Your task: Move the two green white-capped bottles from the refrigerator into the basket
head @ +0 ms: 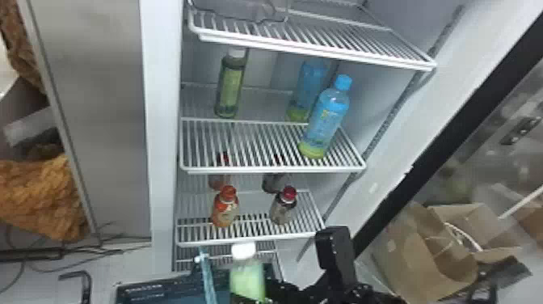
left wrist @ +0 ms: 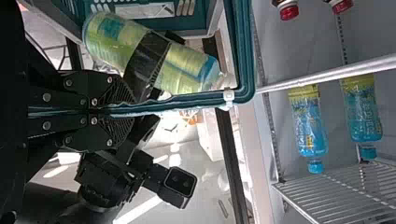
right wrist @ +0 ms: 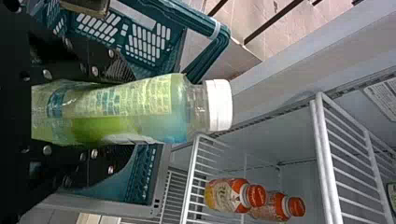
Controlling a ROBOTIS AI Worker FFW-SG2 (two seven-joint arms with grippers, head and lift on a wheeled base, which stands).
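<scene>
One green white-capped bottle (head: 229, 87) stands on the refrigerator's upper middle shelf, at its left. The other green bottle (head: 247, 279) is low in the head view, outside the shelves, with my right gripper (head: 280, 290) beside it. In the right wrist view my right gripper (right wrist: 114, 112) is shut on that bottle (right wrist: 140, 109), its white cap pointing away from the palm. The teal basket (head: 161, 289) is at the bottom of the head view. In the left wrist view my left gripper (left wrist: 114, 110) is shut on the basket handle (left wrist: 187, 100).
Two blue bottles (head: 325, 117) stand right on the same shelf. Orange (head: 225, 208) and dark red-capped bottles (head: 283, 208) are a shelf lower. White shelf edges (head: 274, 169) project near the right arm. The open glass door and cardboard boxes (head: 428, 258) are at the right.
</scene>
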